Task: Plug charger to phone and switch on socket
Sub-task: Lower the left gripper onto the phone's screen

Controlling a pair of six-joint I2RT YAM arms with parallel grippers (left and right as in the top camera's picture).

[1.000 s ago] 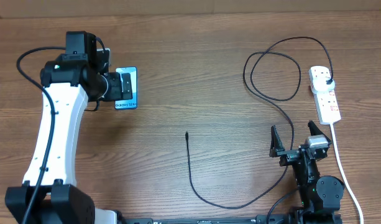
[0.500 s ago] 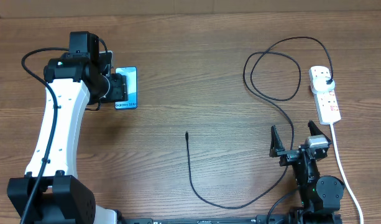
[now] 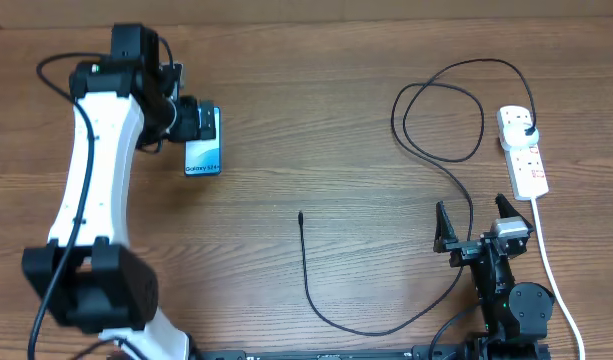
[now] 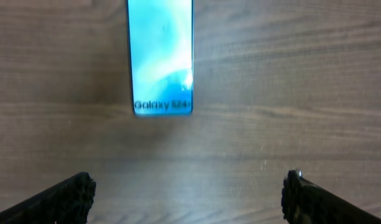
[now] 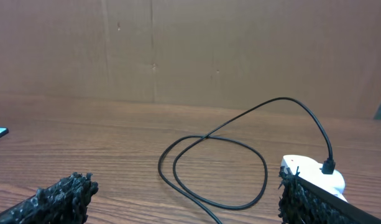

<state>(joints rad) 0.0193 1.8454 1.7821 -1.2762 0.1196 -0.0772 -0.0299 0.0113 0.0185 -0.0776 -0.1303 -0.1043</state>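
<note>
The phone [image 3: 206, 155] lies flat at the far left, its blue screen lit with "Galaxy" text at its near end. In the left wrist view the phone [image 4: 160, 56] lies ahead of my left gripper [image 4: 187, 193], which is wide open and empty. From overhead the left gripper [image 3: 193, 120] hangs over the phone's far end. The charger cable's connector tip [image 3: 300, 215] lies free mid-table. The cable curves near the front edge, loops [image 5: 209, 168] and ends in a plug [image 3: 527, 131] in the socket [image 3: 524, 155]. My right gripper [image 3: 478, 226] is open and empty [image 5: 187, 199], near the front edge.
The power strip's thick white cord [image 3: 551, 270] runs down the right side past the right arm's base. The right wrist view shows the power strip's end [image 5: 311, 169] beside the right finger, and a brown wall behind the table.
The left arm has swung toward the far edge, and its gripper has slid off the middle of the phone, uncovering more screen. The right arm, cable and power strip have not moved.
</note>
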